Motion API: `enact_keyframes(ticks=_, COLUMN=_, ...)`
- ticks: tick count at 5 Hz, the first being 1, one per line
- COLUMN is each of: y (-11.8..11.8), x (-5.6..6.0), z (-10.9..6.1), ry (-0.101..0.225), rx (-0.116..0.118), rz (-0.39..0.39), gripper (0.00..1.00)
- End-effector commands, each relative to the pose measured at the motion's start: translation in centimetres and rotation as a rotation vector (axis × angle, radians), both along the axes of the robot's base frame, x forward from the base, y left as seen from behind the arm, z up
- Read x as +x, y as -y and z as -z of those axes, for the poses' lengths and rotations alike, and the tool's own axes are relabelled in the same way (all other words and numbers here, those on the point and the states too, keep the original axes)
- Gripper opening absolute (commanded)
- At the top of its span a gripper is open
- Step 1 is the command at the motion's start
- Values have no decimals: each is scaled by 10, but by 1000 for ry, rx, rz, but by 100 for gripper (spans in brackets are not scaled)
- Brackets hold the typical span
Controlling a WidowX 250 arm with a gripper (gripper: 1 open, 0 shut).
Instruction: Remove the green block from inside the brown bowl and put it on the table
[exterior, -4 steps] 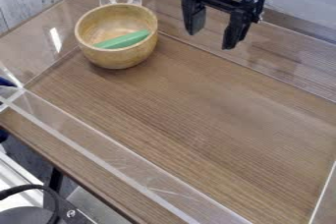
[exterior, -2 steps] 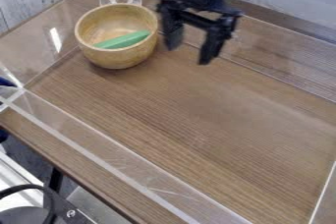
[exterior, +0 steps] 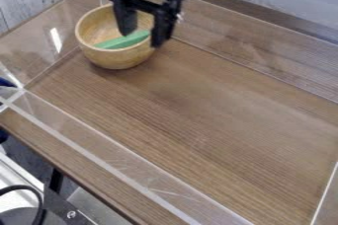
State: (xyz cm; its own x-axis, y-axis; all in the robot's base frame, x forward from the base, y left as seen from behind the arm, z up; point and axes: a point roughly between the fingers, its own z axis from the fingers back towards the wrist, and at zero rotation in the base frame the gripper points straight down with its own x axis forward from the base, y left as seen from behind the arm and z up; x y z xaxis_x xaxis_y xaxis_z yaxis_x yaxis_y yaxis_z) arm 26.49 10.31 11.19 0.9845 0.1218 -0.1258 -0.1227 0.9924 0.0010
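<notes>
The brown bowl (exterior: pixel 106 53) stands on the table (exterior: pixel 199 111) at the back left. Inside it lies the green block (exterior: pixel 126 40), slantwise across the bowl from its front left to its right side and partly covered by the gripper's fingers. My gripper (exterior: pixel 142 30) hangs over the bowl's right half with its dark fingers (exterior: pixel 161 27) spread apart and pointing down. It is open and nothing is held between the fingers.
Clear plastic walls (exterior: pixel 79 150) run along the table's edges, with a low one crossing the front left. A black stand (exterior: pixel 34 204) shows below the table's front corner.
The gripper has travelled left from the table's back right to above the bowl, staying open. The green block and bowl have not moved.
</notes>
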Motion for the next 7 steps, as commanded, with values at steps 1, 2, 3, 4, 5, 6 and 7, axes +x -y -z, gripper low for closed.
enact_keyframes(ticks=1, y=-28, x=13, z=-18, ry=78, rx=35, rz=-13, gripper=100)
enact_keyframes(ticks=2, y=-40, x=18, z=-9, ry=69, rx=39, rz=-34, gripper=100)
enact_keyframes(ticks=3, y=-54, x=22, z=1, ry=59, rx=41, rz=-54, gripper=100)
enact_keyframes(ticks=4, y=-64, x=26, z=10, ry=54, rx=41, rz=-67, gripper=100)
enact_keyframes(ticks=5, y=-72, x=30, z=19, ry=49, rx=43, rz=-78, gripper=100)
enact_keyframes(ticks=6, y=-76, x=35, z=27, ry=42, rx=47, rz=-82, gripper=100)
enact_keyframes(ticks=7, y=-80, x=40, z=34, ry=36, rx=51, rz=-83, gripper=100)
